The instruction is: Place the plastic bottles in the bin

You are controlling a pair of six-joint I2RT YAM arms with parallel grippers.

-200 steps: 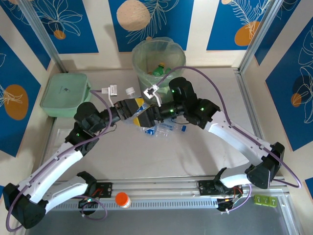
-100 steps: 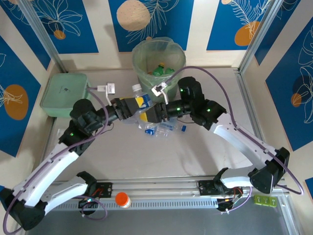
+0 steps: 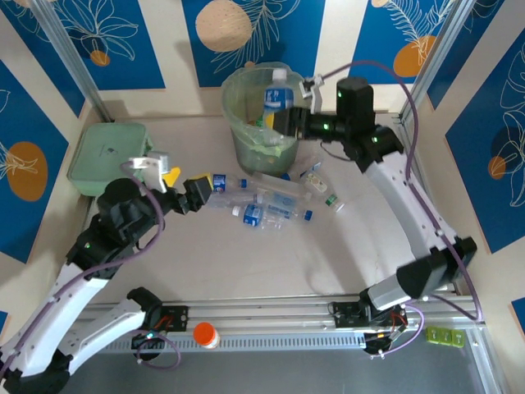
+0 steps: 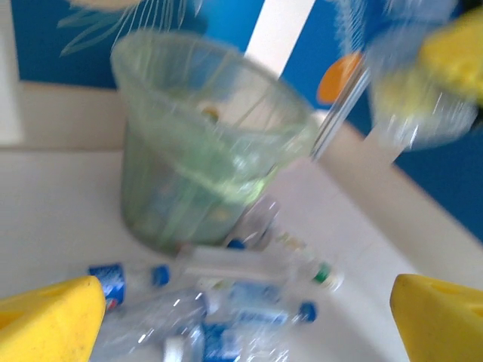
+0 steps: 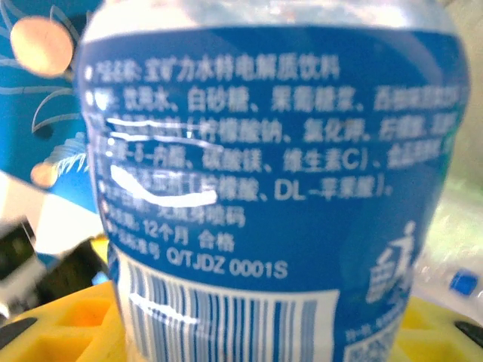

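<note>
- Nearest the arm bases, the orange-capped jar [image 3: 205, 334] stands on the rail at the table's [image 3: 246, 263] near edge. It is no part of the job.
- The left gripper [image 3: 199, 190] hangs well above the table. In its wrist view the yellow fingers [image 4: 49, 320] stand wide apart with nothing between them.
- The loose bottles [image 3: 271, 201] lie on their sides just at 3 o'clock from that claw. Most have their long axes running roughly 9 to 3. The closest has a blue label and lies well below the fingertips.
- The bin [image 3: 244, 148] stands at 12 o'clock from the pile, near it.
- The right gripper [image 3: 280, 117] reaches in from the bin's 3 o'clock side and is clamped on a blue-labelled bottle [image 3: 277, 92], which hangs over the bin's mouth.
- In the overhead view that bottle's long axis runs 6 to 12, with its cap at 12. It is upright, cap up.
- The right wrist view shows the label close up, with yellow pads [image 5: 60, 320] at its base.
- With the held bottle hanging over the opening rather than beside it, the coming move looks like a plain release.
- The left arm is much the nearer to the pile for the next pick.
</note>
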